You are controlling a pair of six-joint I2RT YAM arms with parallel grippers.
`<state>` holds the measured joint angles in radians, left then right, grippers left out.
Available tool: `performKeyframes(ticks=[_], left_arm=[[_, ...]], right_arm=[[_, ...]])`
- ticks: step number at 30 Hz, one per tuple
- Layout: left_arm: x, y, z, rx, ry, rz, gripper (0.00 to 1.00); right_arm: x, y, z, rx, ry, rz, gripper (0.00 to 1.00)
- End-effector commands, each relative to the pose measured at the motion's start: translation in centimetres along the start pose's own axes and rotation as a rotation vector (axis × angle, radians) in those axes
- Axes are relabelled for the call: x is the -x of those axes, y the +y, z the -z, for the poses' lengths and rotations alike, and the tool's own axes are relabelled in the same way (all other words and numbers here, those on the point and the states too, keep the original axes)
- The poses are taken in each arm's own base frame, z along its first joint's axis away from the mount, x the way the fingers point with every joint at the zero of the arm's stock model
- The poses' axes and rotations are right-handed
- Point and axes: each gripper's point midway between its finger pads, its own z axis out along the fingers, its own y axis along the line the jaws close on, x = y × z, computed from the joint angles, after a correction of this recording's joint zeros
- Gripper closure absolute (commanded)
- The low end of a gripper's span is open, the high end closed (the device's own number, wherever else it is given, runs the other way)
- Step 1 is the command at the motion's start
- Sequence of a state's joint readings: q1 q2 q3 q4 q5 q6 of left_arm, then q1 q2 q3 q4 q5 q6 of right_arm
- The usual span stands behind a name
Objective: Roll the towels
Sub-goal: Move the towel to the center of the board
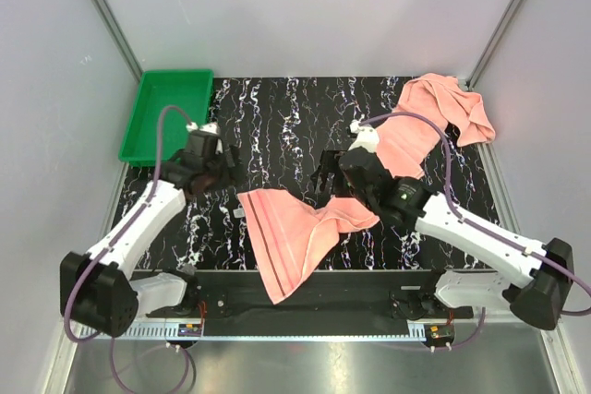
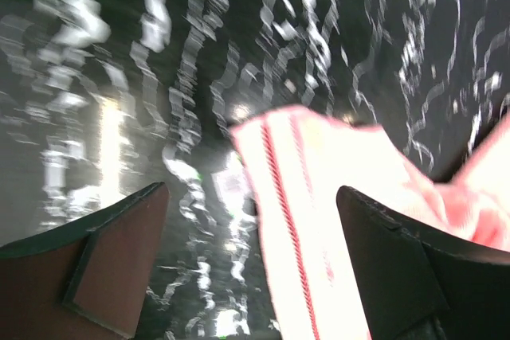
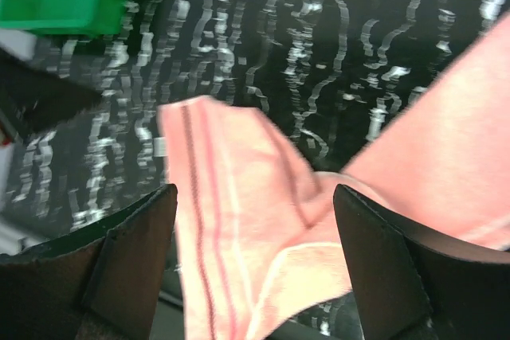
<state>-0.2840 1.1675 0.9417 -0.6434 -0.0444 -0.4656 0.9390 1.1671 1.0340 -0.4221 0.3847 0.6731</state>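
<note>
Towel unrolled — near end (image 1: 291,237) draped over near edge of table (image 1: 277,108), far end (image 1: 434,122) bunched far right. Jaws are held apart, empty, on left gripper (image 1: 220,165) and right gripper (image 1: 325,178). Towel could be dragged off if pinched unevenly.

One salmon-pink towel, unrolled: the near part (image 1: 294,235) lies crumpled with its striped end draping over the table's near edge; the far part (image 1: 434,117) lies bunched at the right rear.
</note>
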Motion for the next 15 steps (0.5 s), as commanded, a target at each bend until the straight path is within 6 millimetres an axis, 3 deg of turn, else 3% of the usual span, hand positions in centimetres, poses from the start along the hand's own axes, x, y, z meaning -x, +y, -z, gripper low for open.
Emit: performKeyframes(ticks=[1, 3, 5, 6, 9, 12, 13, 15], left_arm=[[-2.2, -0.9, -2.2, 0.032, 0.024, 0.032, 0.08], [-3.4, -0.5, -3.6, 0.064, 0.04, 0.035, 0.08], [-4.2, -0.1, -4.4, 0.084, 0.062, 0.041, 0.08], [-4.8, 0.3, -5.1, 0.103, 0.078, 0.038, 0.09], [-5.9, 0.4, -6.2, 0.1, 0.104, 0.037, 0.09], [-6.6, 0.4, -7.1, 0.097, 0.124, 0.034, 0.1], [-6.7, 0.3, -7.3, 0.093, 0.129, 0.03, 0.14], [-7.3, 0.1, -7.8, 0.075, 0.146, 0.024, 0.23]], right_arm=[[0.6, -3.8, -1.1, -0.169, 0.028, 0.056, 0.14], [1.6, -5.9, -2.5, -0.186, 0.045, -0.004, 0.16], [1.0, -7.6, -3.7, -0.162, 0.095, -0.052, 0.19], [2.4, -10.6, -4.2, -0.225, 0.073, -0.115, 0.2], [3.7, -15.3, -4.8, -0.321, 0.065, -0.188, 0.2], [3.6, -18.2, -5.9, -0.395, 0.112, -0.195, 0.19], [4.4, -19.5, -5.9, -0.439, 0.109, -0.206, 0.18], [3.3, -22.4, -6.3, -0.552, 0.158, -0.206, 0.18]])
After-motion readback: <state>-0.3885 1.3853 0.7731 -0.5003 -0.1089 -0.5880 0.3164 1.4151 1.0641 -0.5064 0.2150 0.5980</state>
